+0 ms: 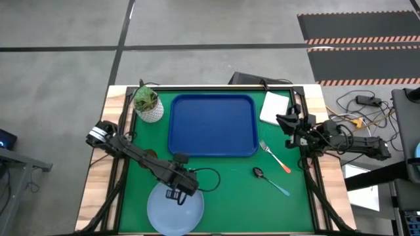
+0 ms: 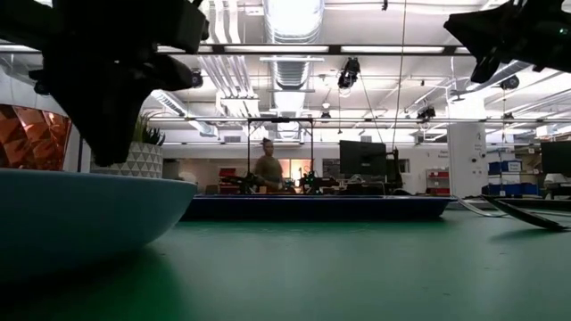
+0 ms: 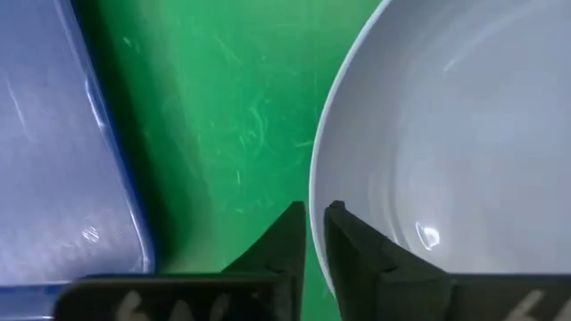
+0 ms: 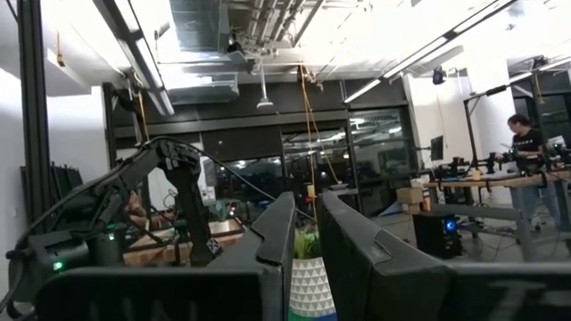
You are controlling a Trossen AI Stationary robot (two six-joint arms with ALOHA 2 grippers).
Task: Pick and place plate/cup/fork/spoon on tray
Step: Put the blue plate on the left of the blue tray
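The pale blue plate (image 1: 175, 210) lies near the table's near edge, left of centre, and fills the left of the low view (image 2: 80, 214). My left gripper (image 1: 177, 194) is over its far rim, not gripping it (image 3: 314, 234). The dark blue tray (image 1: 213, 124) lies at the far middle. The orange-handled fork (image 1: 276, 158) and the blue-handled spoon (image 1: 271, 181) lie on the mat right of the tray. The red-orange cup (image 2: 31, 138) shows in the low view, behind my left arm. My right gripper (image 1: 286, 124) is shut and empty, raised at the table's right side (image 4: 308, 259). My left gripper has its two fingers still above the plate's far rim (image 3: 314, 192), not around it. The fingers come from above, slanting down. The plate is on the mat.
A white pot with a green plant (image 1: 149, 103) stands left of the tray. A white block (image 1: 275, 108) lies at the far right corner, close to my right arm. The green mat (image 1: 230, 190) lies bare between the plate and the spoon.
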